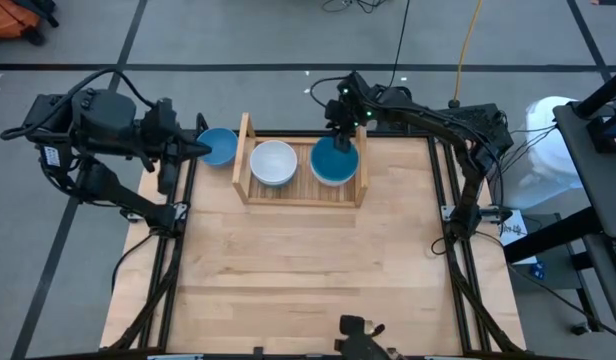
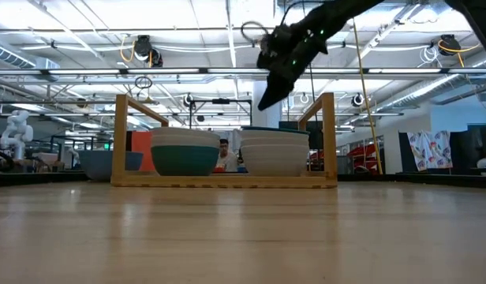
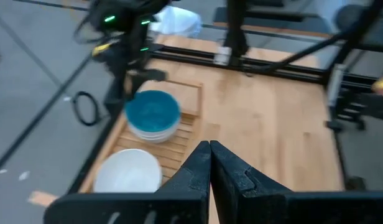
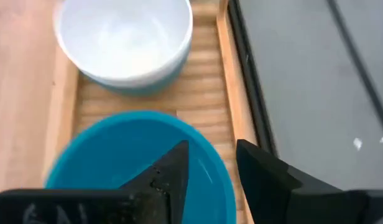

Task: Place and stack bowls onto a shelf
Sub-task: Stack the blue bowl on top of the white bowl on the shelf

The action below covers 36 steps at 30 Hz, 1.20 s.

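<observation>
A low light-wood shelf with a slatted base and two upright side boards sits at the far edge of the bench, near the middle of that edge. It holds two stacks of bowls side by side. On the left side of the shelf, in the high view, the stack is topped by a white bowl; in the low view, which looks from the same side, a dark teal bowl sits at the bottom of one stack with white bowls above it. On the right side of the shelf, the stack is topped by a bright blue bowl resting on white bowls.

A second blue bowl lies outside the shelf, just beyond its left side board, at the far left corner of the bench.

The right tool hovers just above the far rim of the blue bowl on the shelf. Its two dark fingers are spread apart and hold nothing, with the bowl's rim directly beneath the gap between them; whether they touch the rim cannot be told.

The left tool waits at the far left corner of the bench, its tips raised high above the surface. Its fingers are pressed together with nothing between them.
</observation>
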Each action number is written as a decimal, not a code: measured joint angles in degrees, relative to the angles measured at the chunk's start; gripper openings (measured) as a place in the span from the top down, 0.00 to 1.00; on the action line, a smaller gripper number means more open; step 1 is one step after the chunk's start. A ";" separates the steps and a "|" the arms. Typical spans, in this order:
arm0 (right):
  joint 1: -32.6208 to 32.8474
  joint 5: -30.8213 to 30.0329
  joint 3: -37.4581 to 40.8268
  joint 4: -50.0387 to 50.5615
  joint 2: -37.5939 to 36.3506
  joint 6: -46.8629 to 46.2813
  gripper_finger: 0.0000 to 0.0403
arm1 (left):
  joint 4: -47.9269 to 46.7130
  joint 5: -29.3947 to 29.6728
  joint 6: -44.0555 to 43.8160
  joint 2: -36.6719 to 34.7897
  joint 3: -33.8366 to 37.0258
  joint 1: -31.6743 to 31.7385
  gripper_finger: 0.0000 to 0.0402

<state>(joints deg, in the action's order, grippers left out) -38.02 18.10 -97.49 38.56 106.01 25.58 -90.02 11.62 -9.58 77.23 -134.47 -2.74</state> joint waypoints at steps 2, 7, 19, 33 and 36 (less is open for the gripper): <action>0.40 0.01 -0.02 0.40 -2.23 0.49 0.70 | 0.04 2.49 0.18 0.04 0.27 0.02 0.98; 1.73 0.01 -0.02 2.68 -9.38 0.92 0.79 | 0.01 7.41 0.61 -0.08 3.36 0.04 0.98; 2.95 0.03 -0.11 8.61 -28.34 -1.01 0.99 | 0.02 12.96 4.56 0.55 9.20 3.79 0.98; 2.95 0.03 -0.11 14.01 -42.66 -3.89 0.86 | 0.03 13.48 -2.95 0.52 15.92 15.42 0.86; 2.95 0.04 -0.11 15.22 -44.18 -3.91 0.83 | 0.02 13.61 -3.51 0.52 17.41 18.97 0.79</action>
<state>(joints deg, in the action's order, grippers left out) -35.07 18.14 -97.60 53.78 61.83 21.67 -90.00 25.23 -13.09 77.76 -117.07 16.23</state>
